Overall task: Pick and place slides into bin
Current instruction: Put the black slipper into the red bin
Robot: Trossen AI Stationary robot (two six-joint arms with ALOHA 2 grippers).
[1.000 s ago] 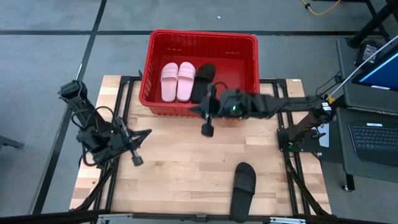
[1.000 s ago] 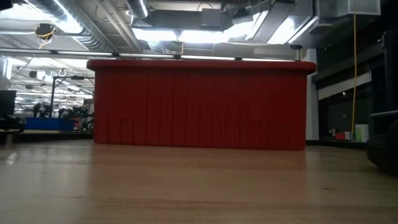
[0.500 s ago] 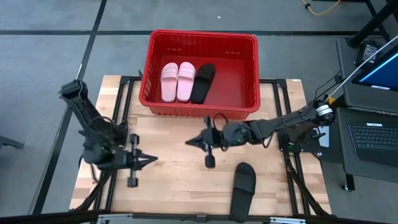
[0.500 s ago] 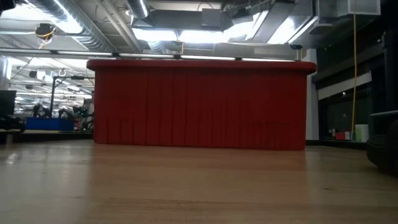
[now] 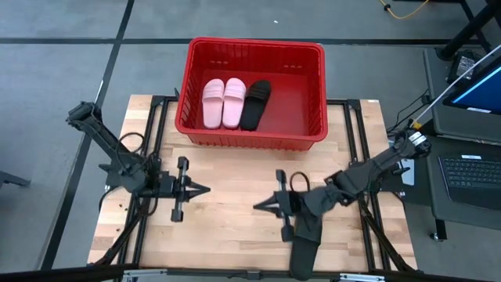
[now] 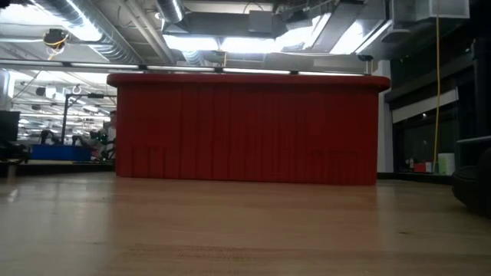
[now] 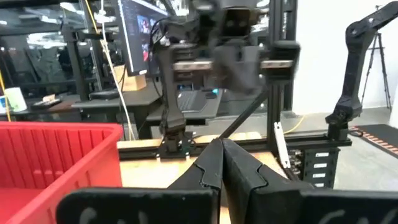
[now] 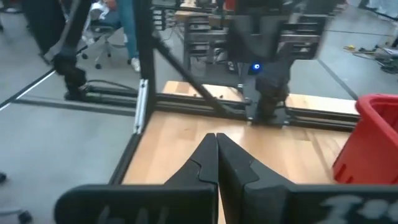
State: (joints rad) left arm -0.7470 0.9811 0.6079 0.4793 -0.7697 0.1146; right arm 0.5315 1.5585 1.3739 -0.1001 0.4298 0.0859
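Observation:
The red bin (image 5: 313,86) stands at the table's far edge and fills the middle of the low view (image 6: 245,130). Two pale pink slides (image 5: 223,102) and one black slide (image 5: 255,103) lie flat on its floor, side by side. The other black slide (image 5: 304,249) lies on the table near the front edge, right of centre, and its far end is hidden under my right arm. My right gripper (image 5: 258,206) is shut and empty, pointing toward the table's left, just left of that slide. My left gripper (image 5: 205,189) is shut and empty over the table's left half, pointing right.
Bare wooden table lies between the two grippers and the bin's front wall. Desks with a laptop (image 5: 470,168) stand beyond the table's right edge. Black frame rails (image 5: 356,141) run along the table's sides.
My right gripper has drawn back from the bin's front wall toward the table's near edge and now lies beside the black slide on the table. My left gripper has gone toward the table's right. The slides in the bin have kept still.

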